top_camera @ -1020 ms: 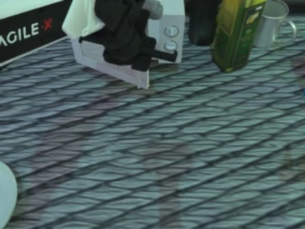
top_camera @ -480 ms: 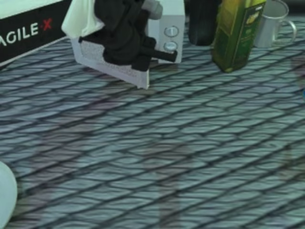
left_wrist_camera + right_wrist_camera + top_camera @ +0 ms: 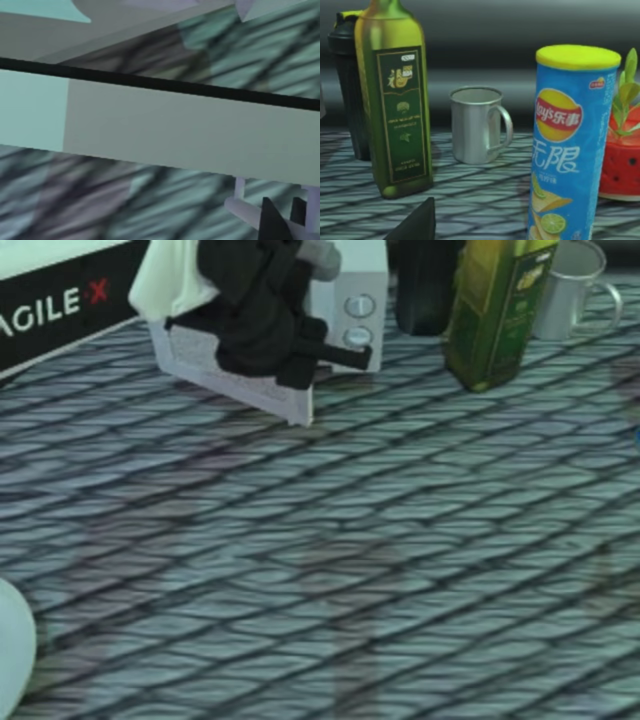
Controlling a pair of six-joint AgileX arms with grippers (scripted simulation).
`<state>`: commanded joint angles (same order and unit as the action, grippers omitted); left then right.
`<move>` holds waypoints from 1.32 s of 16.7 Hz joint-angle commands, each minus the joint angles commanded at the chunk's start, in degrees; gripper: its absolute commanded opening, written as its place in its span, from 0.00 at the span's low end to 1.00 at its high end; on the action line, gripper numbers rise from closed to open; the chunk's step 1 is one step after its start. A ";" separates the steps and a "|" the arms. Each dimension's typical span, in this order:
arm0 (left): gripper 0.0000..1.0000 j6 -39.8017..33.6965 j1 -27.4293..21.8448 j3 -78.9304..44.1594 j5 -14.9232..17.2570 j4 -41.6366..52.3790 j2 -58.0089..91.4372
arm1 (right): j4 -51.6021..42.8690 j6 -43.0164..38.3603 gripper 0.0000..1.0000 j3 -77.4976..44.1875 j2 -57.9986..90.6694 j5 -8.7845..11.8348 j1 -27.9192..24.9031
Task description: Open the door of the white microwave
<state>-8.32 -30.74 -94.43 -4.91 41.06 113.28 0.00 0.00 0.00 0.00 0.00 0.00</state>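
Top and left wrist views: left gripper (image 3: 345, 352) at flat mesh-windowed door (image 3: 235, 380), swung ajar off boxy white microwave (image 3: 355, 285), 11 o'clock on tabletop (image 3: 350, 570). Finger state unclear. Right wrist and top views: metal mug (image 3: 477, 125).

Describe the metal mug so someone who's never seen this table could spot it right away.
Start at the white microwave at the table's far edge and move right, past the tall green oil bottle. The metal mug stands just beyond it: short, silver, open-topped, with a loop handle.
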 joint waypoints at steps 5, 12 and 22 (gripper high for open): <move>0.00 -0.10 -0.36 0.37 0.52 -0.07 0.09 | 0.00 0.00 1.00 0.00 0.00 0.00 0.00; 0.00 6.11 1.62 5.41 3.53 -1.85 -3.88 | 0.00 0.00 1.00 0.00 0.00 0.00 0.00; 0.00 6.12 1.62 5.41 3.53 -1.86 -3.89 | 0.00 0.00 1.00 0.00 0.00 0.00 0.00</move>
<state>-2.20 -29.12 -89.02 -1.38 39.21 109.40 0.00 0.00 0.00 0.00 0.00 0.00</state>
